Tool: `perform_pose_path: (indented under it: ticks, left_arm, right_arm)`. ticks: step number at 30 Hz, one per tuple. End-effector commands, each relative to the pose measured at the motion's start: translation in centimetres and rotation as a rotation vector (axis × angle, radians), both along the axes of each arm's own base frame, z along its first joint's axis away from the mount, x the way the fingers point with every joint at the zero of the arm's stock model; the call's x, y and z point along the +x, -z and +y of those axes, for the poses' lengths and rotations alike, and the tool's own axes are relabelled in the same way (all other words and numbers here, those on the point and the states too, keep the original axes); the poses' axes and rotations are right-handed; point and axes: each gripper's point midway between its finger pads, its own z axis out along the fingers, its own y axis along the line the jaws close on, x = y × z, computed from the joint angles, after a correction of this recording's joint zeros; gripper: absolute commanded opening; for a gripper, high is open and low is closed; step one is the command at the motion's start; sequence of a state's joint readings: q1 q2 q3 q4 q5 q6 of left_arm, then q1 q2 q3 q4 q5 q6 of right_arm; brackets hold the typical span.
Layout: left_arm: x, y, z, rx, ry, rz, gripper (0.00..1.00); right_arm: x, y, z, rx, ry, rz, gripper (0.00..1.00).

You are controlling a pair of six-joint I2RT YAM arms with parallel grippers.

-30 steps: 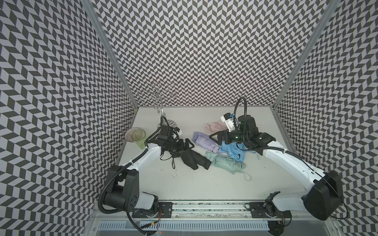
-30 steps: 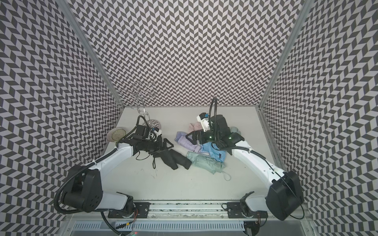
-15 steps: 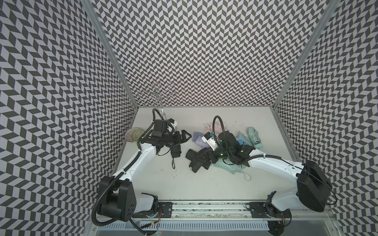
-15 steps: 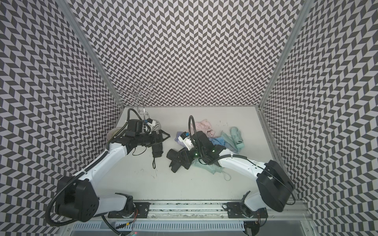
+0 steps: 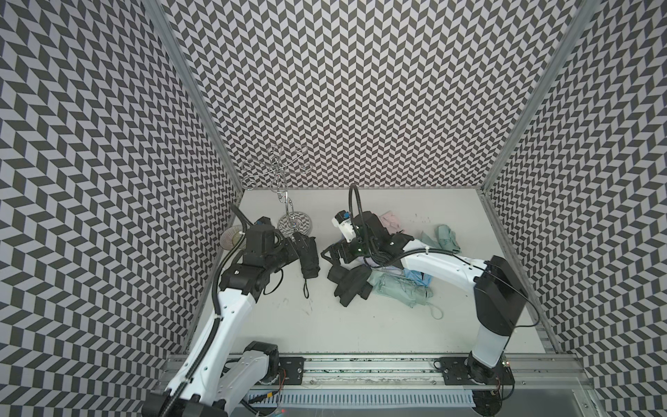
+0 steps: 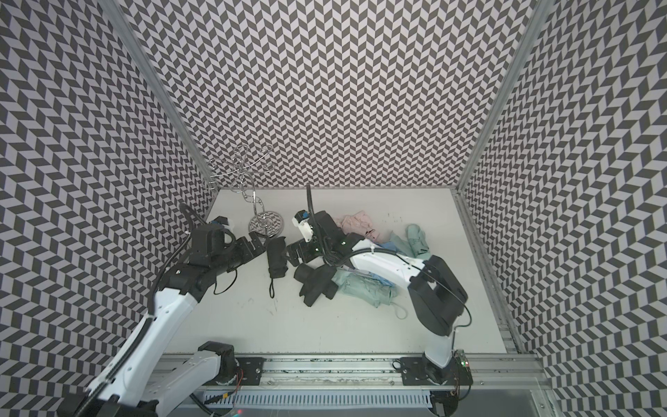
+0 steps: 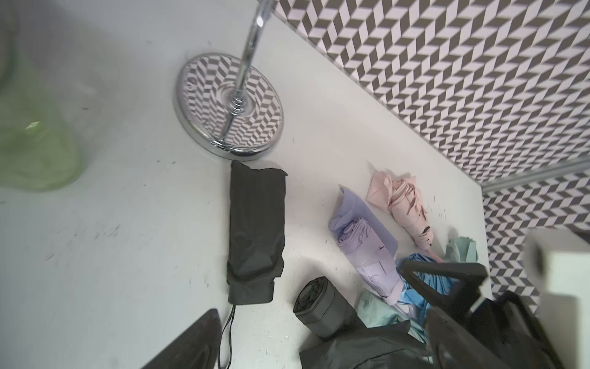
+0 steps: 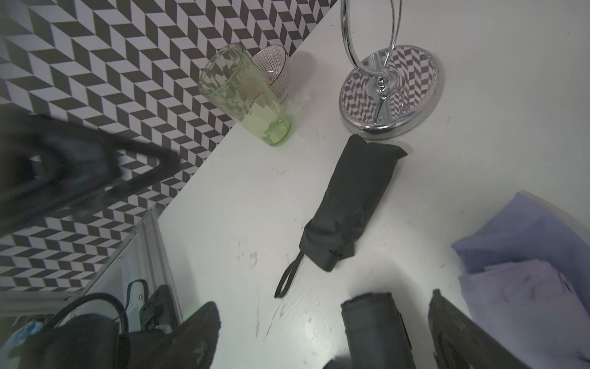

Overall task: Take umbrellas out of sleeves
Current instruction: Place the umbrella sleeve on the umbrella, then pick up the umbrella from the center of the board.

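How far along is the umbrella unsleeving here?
Done, apparently: the lilac umbrella and pink umbrella lie bare, pleats showing. In hand: nothing; the left end effector and right end effector are open. Remaining: the black umbrella by the chrome stand looks still sleeved; the others I cannot judge.

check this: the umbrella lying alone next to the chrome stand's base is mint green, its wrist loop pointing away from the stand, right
Not quite: that umbrella is black, not mint green, as the left wrist view shows. It does lie alone by the chrome stand base, loop pointing away.
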State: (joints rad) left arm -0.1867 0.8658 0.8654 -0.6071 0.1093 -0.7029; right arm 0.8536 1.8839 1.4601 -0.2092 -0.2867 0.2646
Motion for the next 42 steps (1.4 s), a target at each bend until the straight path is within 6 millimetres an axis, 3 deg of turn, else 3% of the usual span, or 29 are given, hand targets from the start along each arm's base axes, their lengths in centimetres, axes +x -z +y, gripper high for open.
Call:
perform_pose_path:
  ticks: [1, 7, 16, 20, 24, 33, 38, 42]
  left_arm:
    - [-1.9, -1.2, 1.8, -0.087, -0.161, -0.054, 1.0]
    - [-4.3, -1.2, 1.9, -0.063, -0.121, -0.031, 0.99]
    - [-7.1, -1.5, 1.7, -0.082, -0.078, -0.043, 1.0]
    - [-7.7, -1.9, 1.6, -0.067, -0.052, -0.051, 1.0]
    - [-8.1, -2.2, 1.4, -0.045, -0.019, -0.059, 1.0]
    - [-9.1, -2.1, 1.6, -0.018, 0.001, -0.068, 1.0]
    - [-9.9, -1.7, 1.6, -0.014, 0.017, -0.083, 1.0]
    - [-9.6, -1.9, 1.3, -0.016, 0.033, -0.096, 1.0]
  right_arm:
    - [-0.5, 1.7, 3.3, -0.038, -0.051, 0.002, 0.99]
    - [0.0, 6.3, 6.8, -0.087, -0.02, 0.053, 1.0]
    - [2.8, 10.3, 10.0, -0.182, 0.134, -0.041, 1.0]
    - [4.9, 12.1, 9.5, -0.273, 0.239, -0.067, 1.0]
    - [6.1, 12.3, 9.1, -0.292, 0.3, -0.102, 1.0]
    - [6.3, 16.1, 8.6, -0.361, 0.256, -0.084, 0.98]
    - [6.2, 16.5, 8.4, -0.371, 0.239, -0.107, 0.89]
    - [6.9, 14.3, 8.0, -0.344, 0.272, -0.14, 0.67]
